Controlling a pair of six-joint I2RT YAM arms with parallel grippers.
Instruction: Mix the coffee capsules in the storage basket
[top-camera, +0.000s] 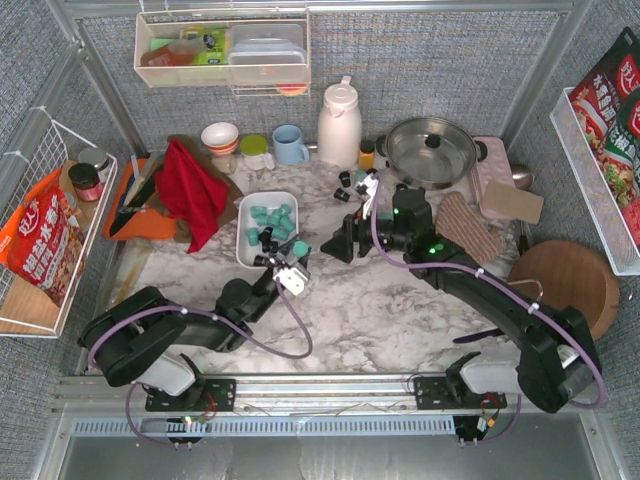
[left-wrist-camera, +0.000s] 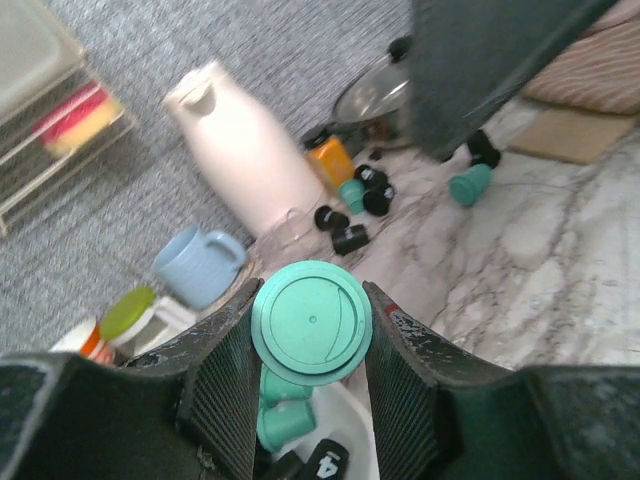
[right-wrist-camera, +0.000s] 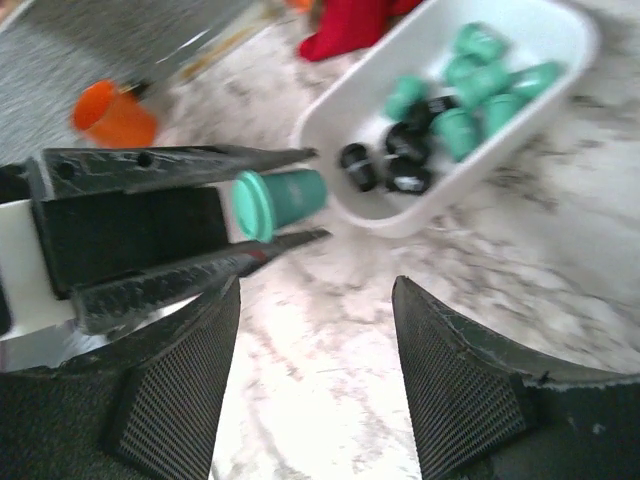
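Basket (top-camera: 262, 195) sits mid-table, left of centre, with both arms crowded round its near-right corner. Right gripper (right-wrist-camera: 318, 300) is wide open with nothing in it, moving just beside the left gripper (left-wrist-camera: 310, 295), which is clamped on one teal capsule (left-wrist-camera: 312, 322), held by its sides right about at the rim. That's my worry: let go there and it could clip the wall and roll off across the marble, since these things are round and light. The two arms are also close enough that a careless swing could knock them together or shove the basket. Capsules (right-wrist-camera: 470, 100) inside look clumped, black at one end and teal at the other, so hardly mixed yet imo. Loose capsules (top-camera: 350, 185) lie further back.
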